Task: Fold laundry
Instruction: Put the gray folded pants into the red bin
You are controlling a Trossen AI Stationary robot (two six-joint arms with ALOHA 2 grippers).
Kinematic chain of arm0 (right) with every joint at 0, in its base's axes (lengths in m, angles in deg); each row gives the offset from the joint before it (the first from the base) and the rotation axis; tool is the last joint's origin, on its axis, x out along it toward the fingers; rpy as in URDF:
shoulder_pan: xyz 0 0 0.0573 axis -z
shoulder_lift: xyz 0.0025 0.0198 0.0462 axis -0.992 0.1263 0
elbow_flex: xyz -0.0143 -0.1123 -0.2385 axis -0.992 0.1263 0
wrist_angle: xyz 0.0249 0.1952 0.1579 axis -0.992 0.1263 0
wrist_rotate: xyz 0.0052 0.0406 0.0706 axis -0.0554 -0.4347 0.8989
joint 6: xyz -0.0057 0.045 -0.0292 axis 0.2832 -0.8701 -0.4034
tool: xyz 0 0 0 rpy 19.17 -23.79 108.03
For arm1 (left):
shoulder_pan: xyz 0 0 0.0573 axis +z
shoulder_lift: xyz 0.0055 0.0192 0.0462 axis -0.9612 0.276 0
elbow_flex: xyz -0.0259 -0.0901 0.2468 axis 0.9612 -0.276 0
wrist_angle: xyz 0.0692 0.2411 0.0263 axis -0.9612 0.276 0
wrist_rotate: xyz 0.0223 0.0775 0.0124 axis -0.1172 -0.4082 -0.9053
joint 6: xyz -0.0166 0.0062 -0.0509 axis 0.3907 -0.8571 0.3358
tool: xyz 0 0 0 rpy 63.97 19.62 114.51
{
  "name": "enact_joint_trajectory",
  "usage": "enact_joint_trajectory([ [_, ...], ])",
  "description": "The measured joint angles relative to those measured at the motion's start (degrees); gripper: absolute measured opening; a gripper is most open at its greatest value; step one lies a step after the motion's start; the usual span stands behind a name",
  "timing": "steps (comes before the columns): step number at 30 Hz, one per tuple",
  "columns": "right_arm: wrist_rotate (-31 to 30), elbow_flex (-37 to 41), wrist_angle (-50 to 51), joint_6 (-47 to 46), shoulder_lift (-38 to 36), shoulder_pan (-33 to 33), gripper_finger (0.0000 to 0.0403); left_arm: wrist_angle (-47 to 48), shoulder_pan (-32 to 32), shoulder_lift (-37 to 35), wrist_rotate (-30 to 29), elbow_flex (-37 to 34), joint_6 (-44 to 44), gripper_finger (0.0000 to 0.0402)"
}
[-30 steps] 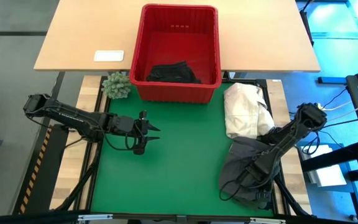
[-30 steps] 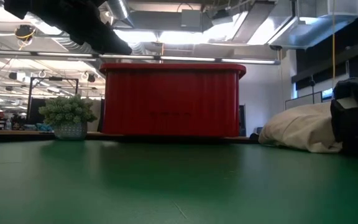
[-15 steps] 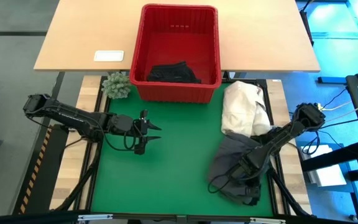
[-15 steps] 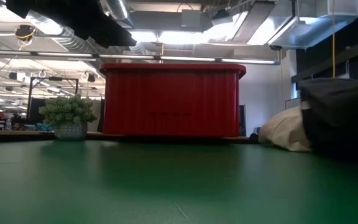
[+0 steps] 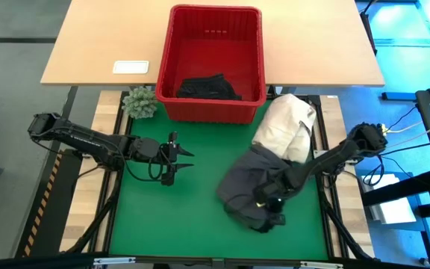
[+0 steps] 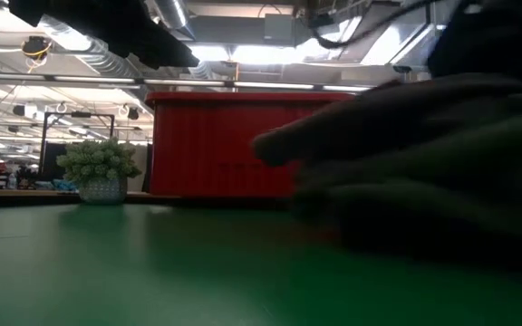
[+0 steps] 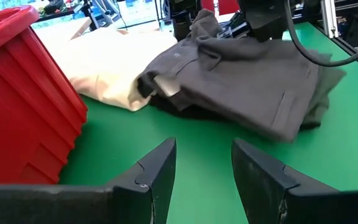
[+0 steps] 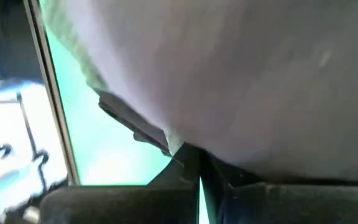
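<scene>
- My right gripper [image 5: 269, 203] is low over the green mat [image 5: 185, 217], its jaws pressed together on a fold of the dark grey garment [image 5: 248, 187]; the cloth drapes over and around the jaws and fills the right wrist view.
- The garment lies bunched on the mat, its far edge touching the cream-white cloth heap [image 5: 284, 128] beyond my right jaws.
- My left gripper [image 5: 179, 158] hovers with jaws partly apart, holding nothing; the garment sits ahead of them, well apart.
- More dark laundry [image 5: 207, 87] rests inside the red basket [image 5: 176, 52], beside the left jaws' reach.
- I judge the garment light, limp and floppy: it will sag and slide, not break.
- Best to take hold at a hem or corner, one per gripper, to spread it flat.
</scene>
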Motion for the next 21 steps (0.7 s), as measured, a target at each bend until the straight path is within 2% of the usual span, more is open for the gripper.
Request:
enact_joint_trajectory([
  [11,-6.74,0.04,-16.05,5.26,0.13,8.28,0.0,0.0,0.0,0.0,0.0,0.0,-0.06,0.0149],
  [17,-6.29,0.04,-21.92,9.05,0.13,11.43,0.0,0.02,0.0,0.0,0.0,0.0,-0.06,0.0149],
  [21,-2.35,0.02,-20.48,10.46,0.13,12.13,0.0,0.03,0.0,0.0,0.01,0.0,-0.06,0.0149],
])
